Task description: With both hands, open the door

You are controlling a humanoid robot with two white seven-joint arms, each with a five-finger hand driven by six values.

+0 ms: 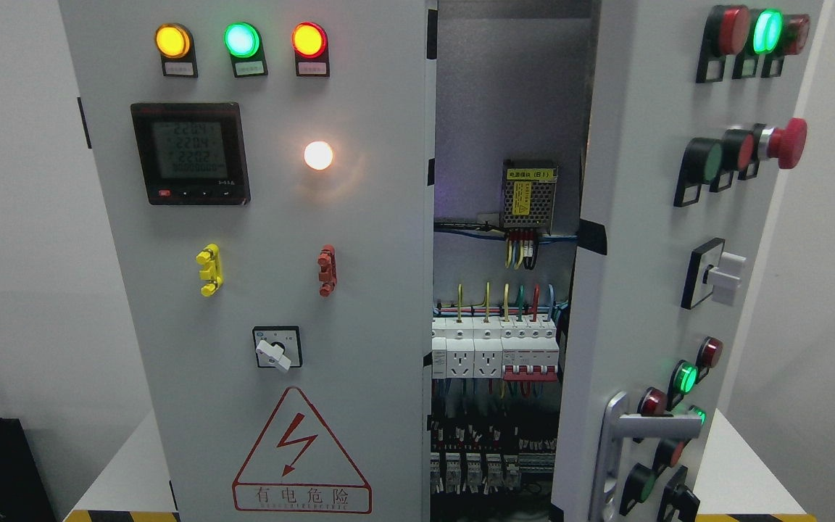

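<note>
Right door (649, 239) swung ajar, handle (617, 449) at its lower edge; breakers (493, 348) exposed in gap; no hands visible.

This looks like a lab or training room for electrical work. A grey electrical cabinet (258, 290) stands on a white table (744, 471) with yellow-and-black hazard tape along its front edge, against plain white walls (19, 254). Its left door carries lit indicator lamps (241, 40), a digital power meter (190, 153), a rotary switch (277, 348) and a red triangular shock-warning sign (301, 453). The right door (649, 275) stands ajar, showing rows of circuit breakers (493, 348), coloured wires and a small power supply (530, 196) inside.
</note>
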